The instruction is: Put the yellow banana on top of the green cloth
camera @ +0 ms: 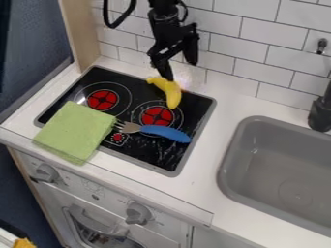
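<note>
The claw (181,71) hangs with its fingers apart, one tip at the yellow banana (172,92) by the stovetop's (200,138) back edge; contact is unclear. The green cloth (74,131) lies over the stovetop's front-left corner.

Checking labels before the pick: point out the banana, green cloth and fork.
Banana (173,92): camera view, middle of its yellow body.
Green cloth (74,130): camera view, middle of its upper face.
Fork (165,131): camera view, on its blue handle.
</note>
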`<action>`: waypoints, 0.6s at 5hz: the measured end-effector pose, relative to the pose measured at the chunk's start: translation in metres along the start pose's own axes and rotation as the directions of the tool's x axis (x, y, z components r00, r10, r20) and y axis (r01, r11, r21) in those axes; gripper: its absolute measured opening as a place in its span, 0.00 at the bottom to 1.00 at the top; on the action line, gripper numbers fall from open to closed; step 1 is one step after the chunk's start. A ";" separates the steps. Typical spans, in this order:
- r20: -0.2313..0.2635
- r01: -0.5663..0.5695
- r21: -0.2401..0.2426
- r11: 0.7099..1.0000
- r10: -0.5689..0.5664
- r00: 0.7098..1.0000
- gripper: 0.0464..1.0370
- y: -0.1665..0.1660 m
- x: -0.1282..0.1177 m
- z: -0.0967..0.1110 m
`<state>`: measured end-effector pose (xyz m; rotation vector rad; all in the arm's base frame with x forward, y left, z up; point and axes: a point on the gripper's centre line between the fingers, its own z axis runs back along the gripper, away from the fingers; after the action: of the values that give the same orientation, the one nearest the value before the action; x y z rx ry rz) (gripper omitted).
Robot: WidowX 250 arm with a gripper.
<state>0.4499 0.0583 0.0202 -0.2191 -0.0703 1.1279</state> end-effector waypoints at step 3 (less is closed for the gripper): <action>0.082 0.074 0.157 0.985 -0.088 0.993 0.96 0.020 -0.003 -0.022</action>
<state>0.4347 0.0604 -0.0055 -0.0288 -0.0699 1.0564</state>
